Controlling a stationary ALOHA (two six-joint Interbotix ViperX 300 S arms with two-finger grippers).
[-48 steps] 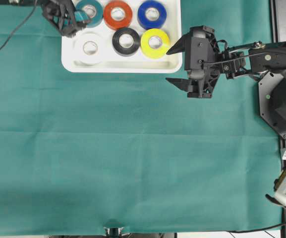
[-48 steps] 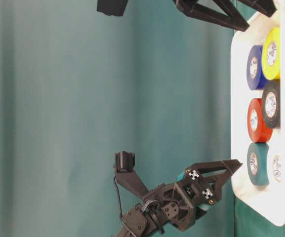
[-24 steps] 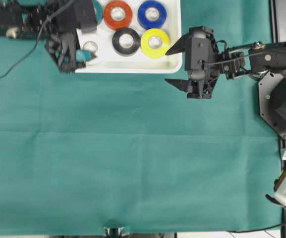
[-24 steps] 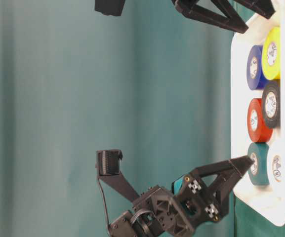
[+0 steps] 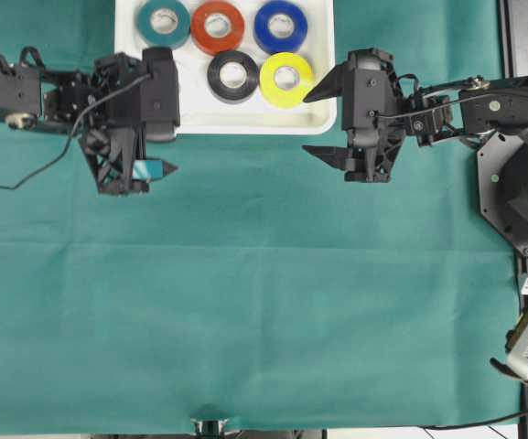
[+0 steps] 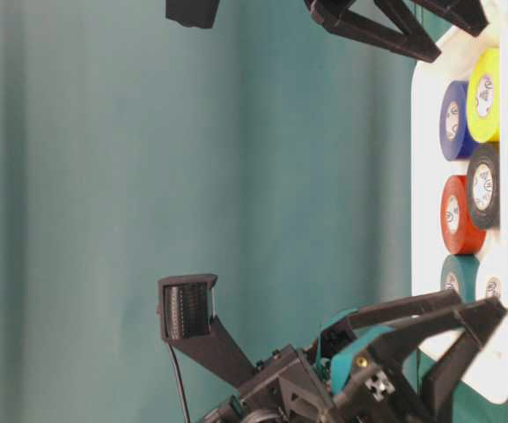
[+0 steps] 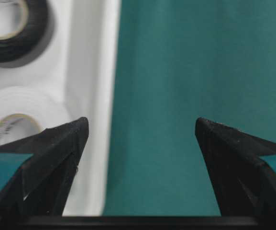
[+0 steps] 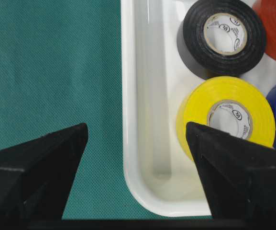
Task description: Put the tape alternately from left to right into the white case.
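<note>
Sitting in the white case at the far edge of the tabletop are all 6 rolls of tape, lying flat in 2 rows. The far row, seen from overhead, runs teal roll, orange-red roll, blue roll. In the near row the black roll sits beside the yellow roll, and the white roll is at the case's left end, hidden under the left arm from overhead but plain in the left wrist view.

The left gripper hangs over the case's near left corner, jaws spread wide with nothing between them. In its own camera the white roll lies just beyond its left finger, inside the rim, while the other finger is over cloth only.

The right gripper is at the case's near right corner, jaws also spread wide and empty. One finger reaches over the corner close to the yellow roll, the other is over the cloth outside the rim. Whether that finger touches the roll, I can't tell.

The table is covered by a green cloth with a few fold creases. A black cable trails across it from the left arm. Past the right edge of the cloth there's the right arm's base on a grey surface, and some pale hardware near the bottom right corner.
</note>
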